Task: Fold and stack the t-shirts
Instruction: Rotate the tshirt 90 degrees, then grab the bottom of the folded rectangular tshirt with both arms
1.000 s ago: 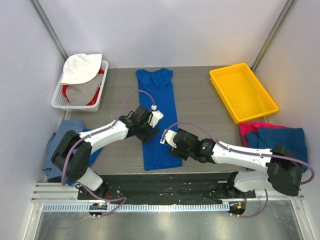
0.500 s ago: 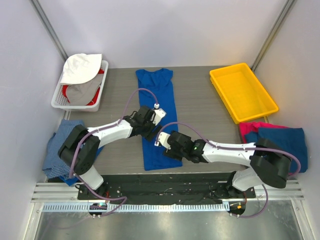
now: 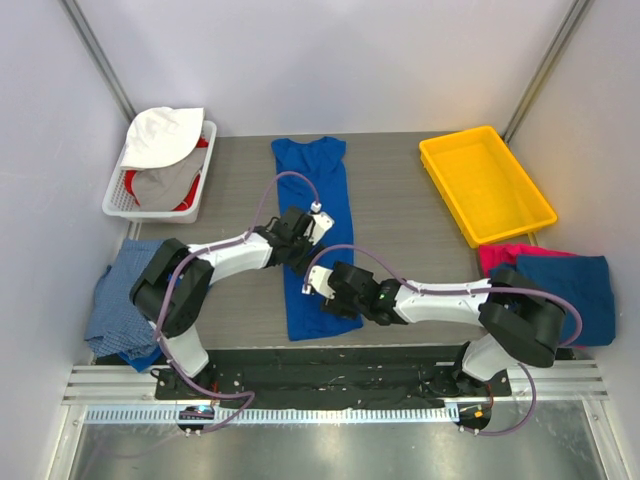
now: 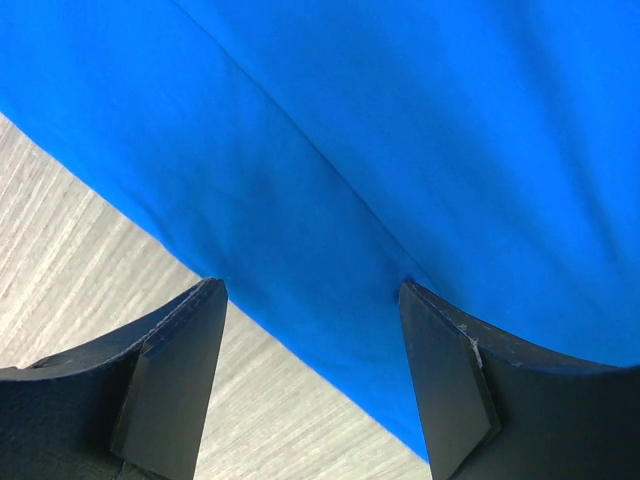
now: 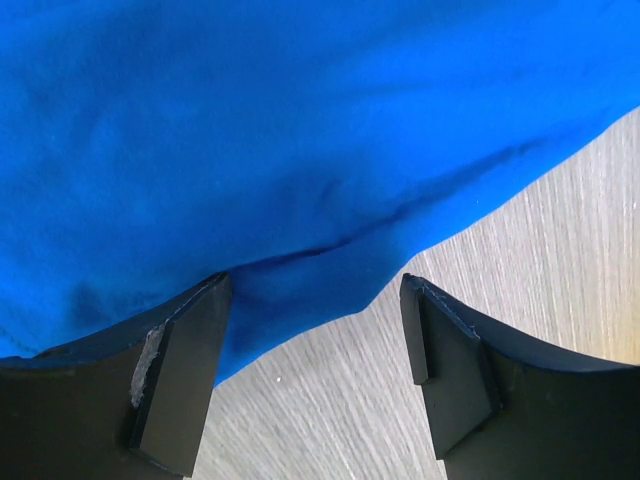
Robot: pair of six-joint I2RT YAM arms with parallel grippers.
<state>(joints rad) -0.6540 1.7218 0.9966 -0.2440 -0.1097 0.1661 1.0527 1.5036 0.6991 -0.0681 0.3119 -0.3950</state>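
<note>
**Two open grippers straddle the long edges of a blue t-shirt**

A royal blue t-shirt (image 3: 315, 215) is seen from above, laid flat on a grey table (image 3: 400, 225) as a long narrow strip. Its long axis runs from far to near, with the collar at the far end and the hem at the near edge of the table. No print is shown on the upward face.

The left gripper (image 3: 299, 250) is placed at the strip's left long edge, about halfway along it. The right gripper (image 3: 338, 300) is placed at the right long edge, nearer the hem. The two are close together on opposite sides of the cloth. Both forearms are stretched low and inward across the table, with elbows turned outward.

In the left wrist view the fingers (image 4: 170, 390) are spread apart, and the cloth edge is seen crossing diagonally between them. In the right wrist view the fingers (image 5: 175, 385) are likewise spread, with a small wrinkle at the cloth edge between them. Nothing is gripped by either. Whether the tips touch the fabric cannot be told.

The coming move is judged to be a pinch on each long edge, since each edge lies between spread fingers.

Other shirts are kept well apart: a blue heap (image 3: 115, 310) at the near left, a magenta shirt (image 3: 495, 255) and a dark blue shirt (image 3: 565, 285) at the near right. A yellow tray (image 3: 530, 215) stands far right and a white basket (image 3: 115, 205) far left.
</note>
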